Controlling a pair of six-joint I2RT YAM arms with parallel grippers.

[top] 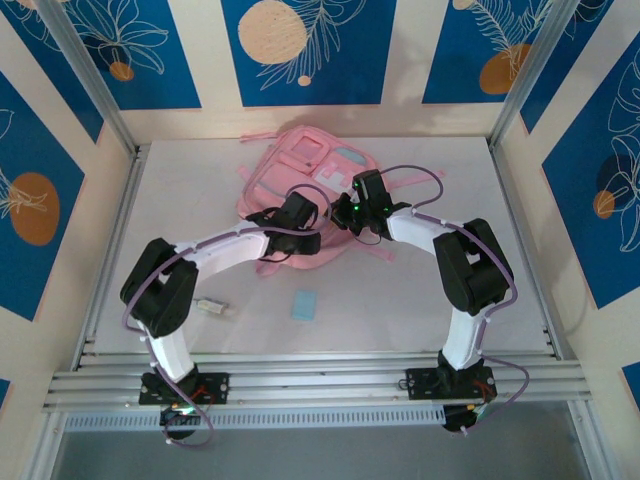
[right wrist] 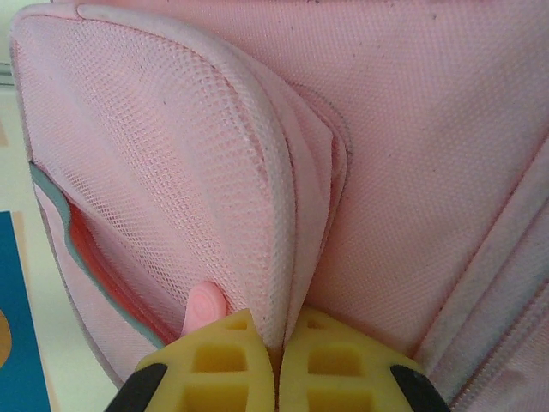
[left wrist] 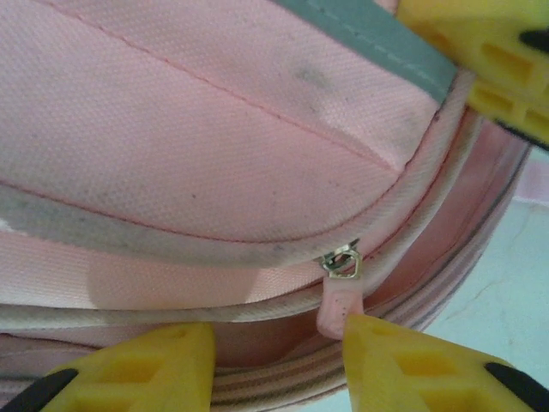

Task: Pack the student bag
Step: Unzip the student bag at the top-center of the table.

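The student bag (top: 300, 170) is a pink backpack lying at the back middle of the table, with both grippers at its near edge. My left gripper (left wrist: 279, 330) is open, its yellow fingers apart over the zipper seam. The right-hand fingertip (left wrist: 377, 343) touches the pink zipper pull (left wrist: 337, 302), which hangs from a metal slider (left wrist: 343, 262). My right gripper (right wrist: 279, 360) is shut on a fold of the bag's mesh side pocket (right wrist: 214, 189), pinching its piped edge. Another pink pull tab (right wrist: 204, 309) pokes out beside its left finger. Seen from above, the left gripper (top: 300, 212) and right gripper (top: 352, 212) sit close together.
A small light-blue flat item (top: 303, 305) lies on the table in front of the bag. A small white object (top: 210, 308) rests near the left arm. Metal rails (top: 320, 375) run along the near edge, and the right gripper's yellow fingers (left wrist: 489, 60) show in the left wrist view.
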